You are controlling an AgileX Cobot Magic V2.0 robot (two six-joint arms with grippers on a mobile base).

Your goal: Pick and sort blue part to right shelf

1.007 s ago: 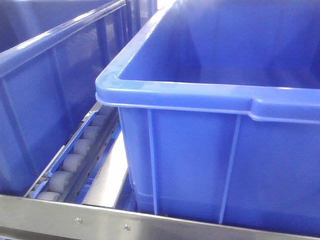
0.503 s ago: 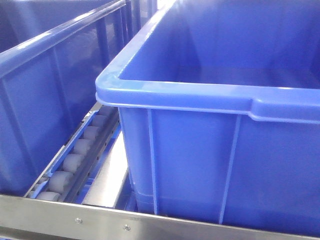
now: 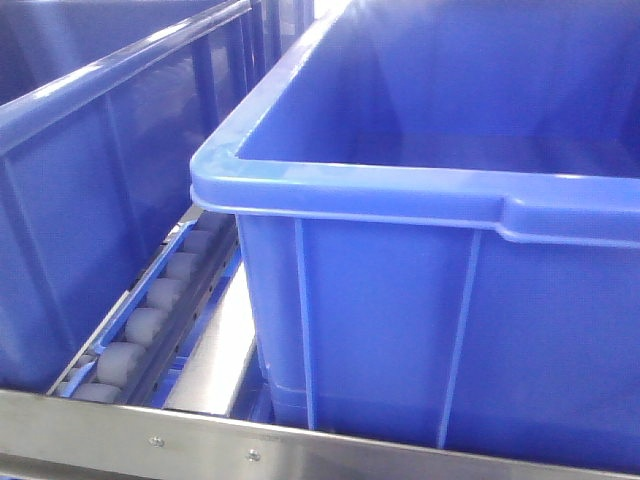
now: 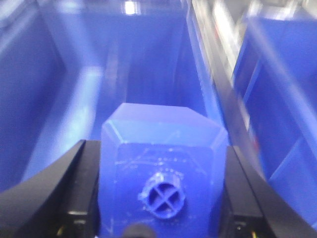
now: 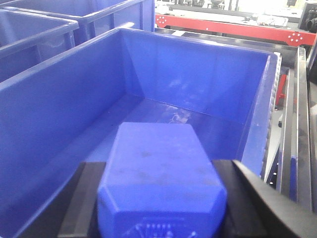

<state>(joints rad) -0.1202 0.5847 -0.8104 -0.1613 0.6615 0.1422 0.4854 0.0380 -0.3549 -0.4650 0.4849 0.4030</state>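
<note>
L gripper (image 4: pixel 158 146): two matte blk fingers (image 4: pixel 69 193), wedge-shaped, broad at the base and narrowing twd the tips, w/ flat inner faces. Tiny yellow-orange specks (image 4: pixel 62 230) sit low by each finger base; too blurred to tell wires from labels. Dark rounded bump (image 4: pixel 138 231) at btm centre of the L wrist view. R gripper (image 5: pixel 161 166): same blk fingers (image 5: pixel 257 203) w/ a smooth plastic look. One has a long sloped outer edge, the other shows as a flat slab.

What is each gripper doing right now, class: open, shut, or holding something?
Left gripper: shut on a blue part.
Right gripper: shut on another blue part.
</note>
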